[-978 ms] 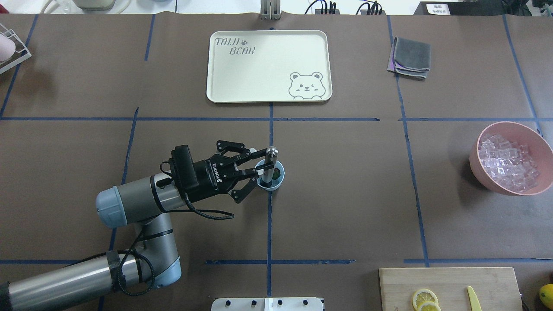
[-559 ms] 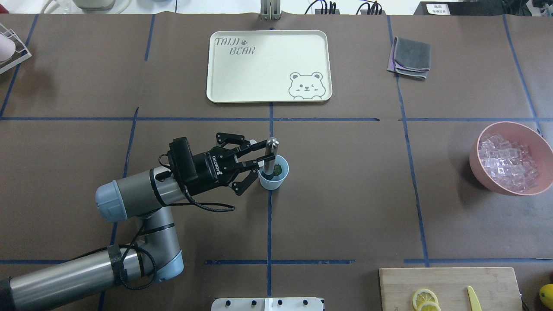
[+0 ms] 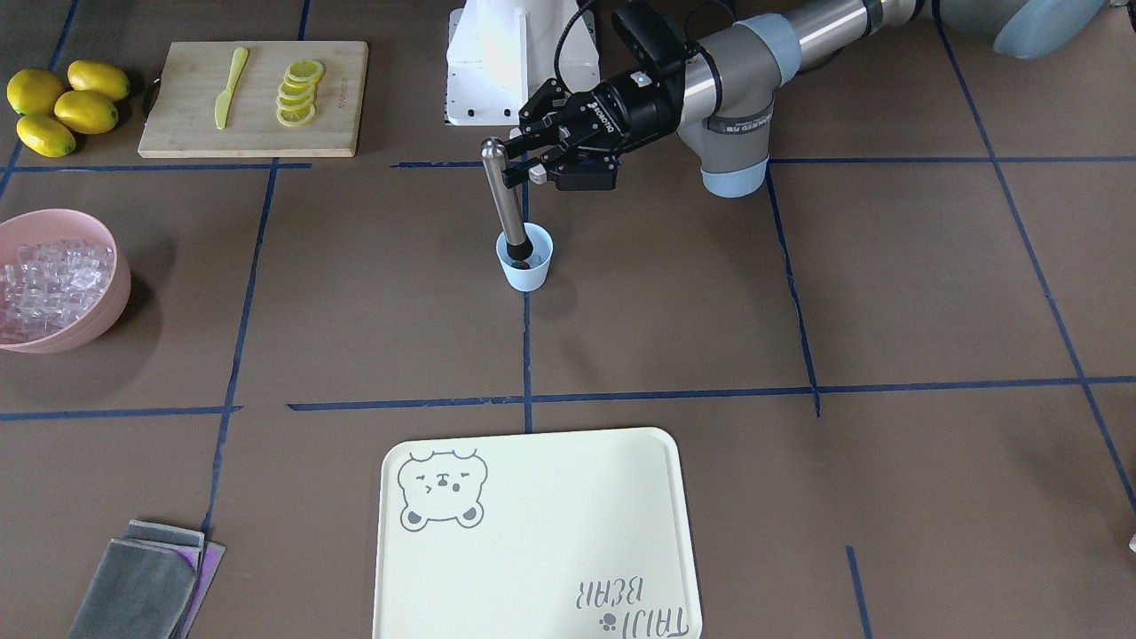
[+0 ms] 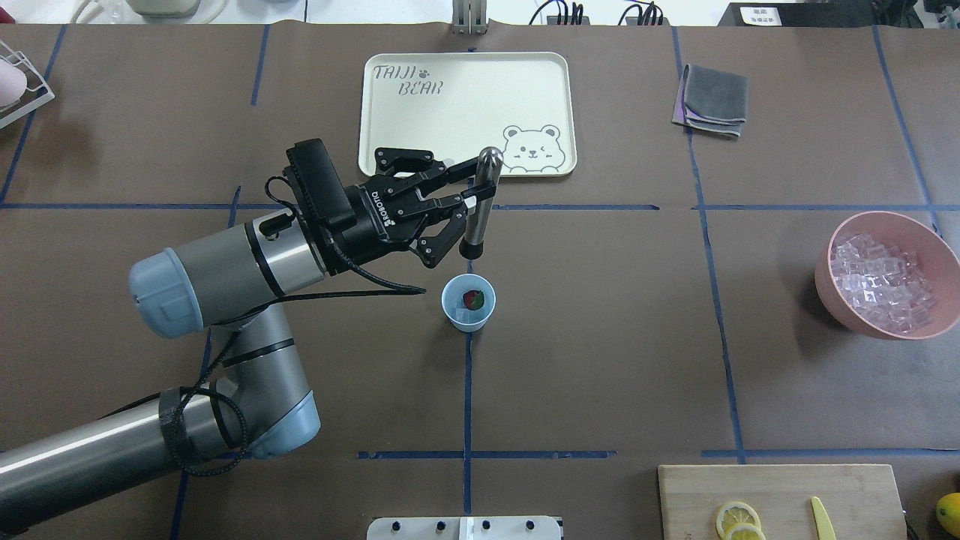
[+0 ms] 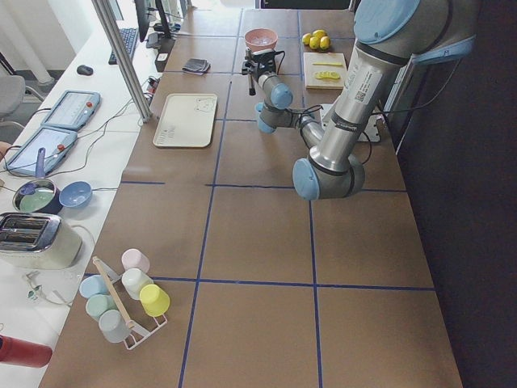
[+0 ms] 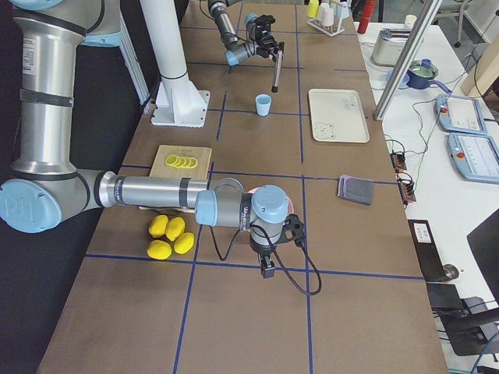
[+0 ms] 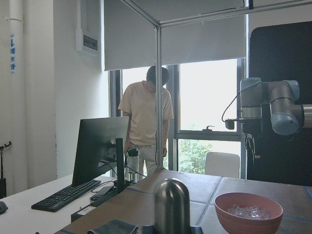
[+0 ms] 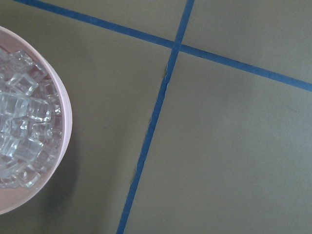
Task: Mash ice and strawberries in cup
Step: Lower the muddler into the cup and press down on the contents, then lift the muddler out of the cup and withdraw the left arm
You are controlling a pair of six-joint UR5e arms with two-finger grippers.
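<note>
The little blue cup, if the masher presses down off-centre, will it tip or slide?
Likely light: the cup looks like thin plastic and holds little beyond one strawberry piece. Probably tippy, since it tapers to a narrow base and nothing steadies it. On the smooth table covering it may skid.

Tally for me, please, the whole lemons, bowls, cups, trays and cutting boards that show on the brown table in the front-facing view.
whole lemons: 4
pink bowl: 1
blue cup: 1
tray: 1
cutting board: 1
Total: 8
</note>
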